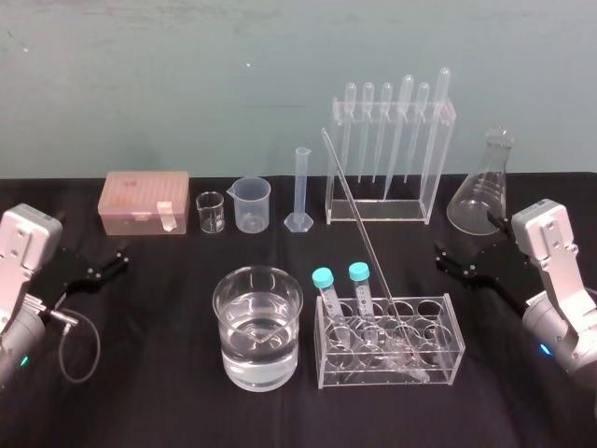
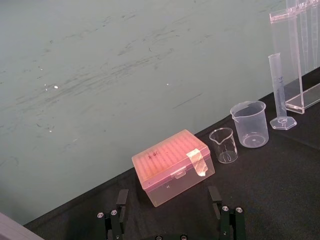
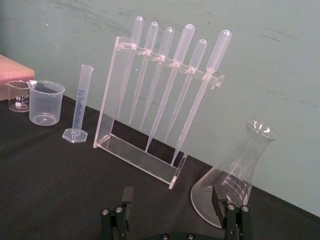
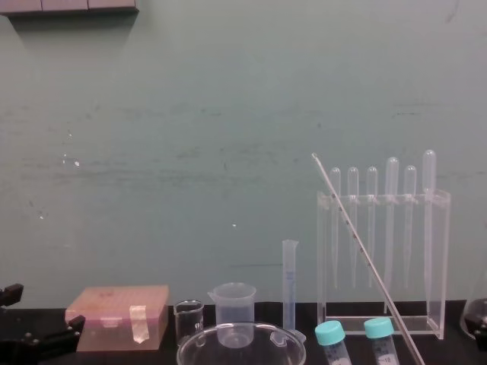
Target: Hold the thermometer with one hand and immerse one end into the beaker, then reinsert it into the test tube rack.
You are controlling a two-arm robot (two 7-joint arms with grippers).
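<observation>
The left gripper [image 1: 104, 263] sits low at the table's left edge, its black fingers spread and empty. Behind it stand a pink translucent plastic box [image 1: 145, 202], a tiny glass beaker [image 1: 211, 213] and a small translucent plastic beaker [image 1: 252, 203]. The wide clear glass beaker [image 1: 257, 327], holding water, stands front centre. Just right of it, the long thin glass thermometer [image 1: 361, 229] leans tilted in the low clear acrylic test tube rack [image 1: 390, 353]. Farther back is a tall clear pipette stand [image 1: 387, 159]. At the right edge, the right gripper [image 1: 454, 261] has its fingers spread and empty.
</observation>
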